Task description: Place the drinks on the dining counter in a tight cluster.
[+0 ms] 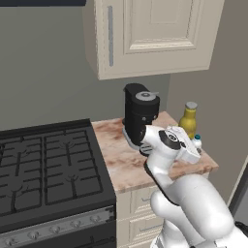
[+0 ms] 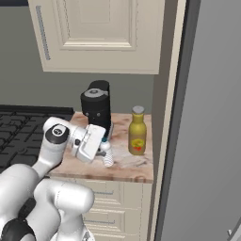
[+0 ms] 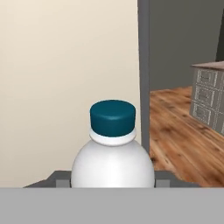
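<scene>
Pincer [image 2: 106, 151] is closed on the small white ribbed water bottle [image 2: 108, 157], pinching its body from both sides; in the hand view the bottle [image 3: 113, 164] stands between the two dark fingertips [image 3: 61, 178] with its blue cap [image 3: 113, 117] pointing away from the camera. From the right base view the bottle is held slightly tilted just right of the white hand, just over the front part of the small marble surface [image 2: 134, 165]; whether its base touches the marble cannot be told. In the left base view its cap [image 1: 197, 138] peeks out just past the wrist.

Just beyond the pincer, toward the wall side, stands the fat yellow-amber bottle [image 2: 137, 135], upright on the surface and apart from the held bottle. Behind the hand, further back on the same surface, sits the black coffee machine [image 2: 97, 108]. To the pincer's left, adjoining the surface, lies the black stove [image 1: 46, 164] with its grates. Cream wall cabinets [image 1: 150, 34] hang above. Below the surface are cream drawers [image 2: 110, 190].
</scene>
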Available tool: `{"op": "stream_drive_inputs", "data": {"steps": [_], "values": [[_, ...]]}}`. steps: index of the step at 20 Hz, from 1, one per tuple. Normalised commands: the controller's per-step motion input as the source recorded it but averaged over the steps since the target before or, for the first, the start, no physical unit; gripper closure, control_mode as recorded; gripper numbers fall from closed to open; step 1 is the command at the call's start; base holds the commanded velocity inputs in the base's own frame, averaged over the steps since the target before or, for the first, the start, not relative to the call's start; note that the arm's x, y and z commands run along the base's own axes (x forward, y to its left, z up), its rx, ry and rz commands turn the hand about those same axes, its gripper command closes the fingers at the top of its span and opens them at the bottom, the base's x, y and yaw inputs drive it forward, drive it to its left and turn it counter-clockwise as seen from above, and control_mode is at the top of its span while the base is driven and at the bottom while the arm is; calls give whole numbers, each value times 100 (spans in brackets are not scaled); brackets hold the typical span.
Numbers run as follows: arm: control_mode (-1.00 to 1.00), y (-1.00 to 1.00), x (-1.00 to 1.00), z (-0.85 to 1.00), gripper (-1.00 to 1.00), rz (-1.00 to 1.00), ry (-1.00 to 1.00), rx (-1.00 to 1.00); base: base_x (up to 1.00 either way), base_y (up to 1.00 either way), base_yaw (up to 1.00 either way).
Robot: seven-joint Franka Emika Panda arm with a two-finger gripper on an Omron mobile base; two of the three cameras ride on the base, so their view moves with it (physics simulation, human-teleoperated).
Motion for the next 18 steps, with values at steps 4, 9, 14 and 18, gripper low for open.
{"op": "stream_drive_inputs", "data": {"steps": [4, 9, 14, 18], "values": [[-100, 17, -9, 3, 100, 5, 12, 0, 0, 0, 0], [-100, 16, -14, 3, 100, 4, 5, 0, 0, 0, 0], [-100, 15, -8, 1, 100, 1, 3, 0, 0, 0, 0], [-100, 0, 0, 0, 100, 0, 0, 0, 0, 0, 0]]}}
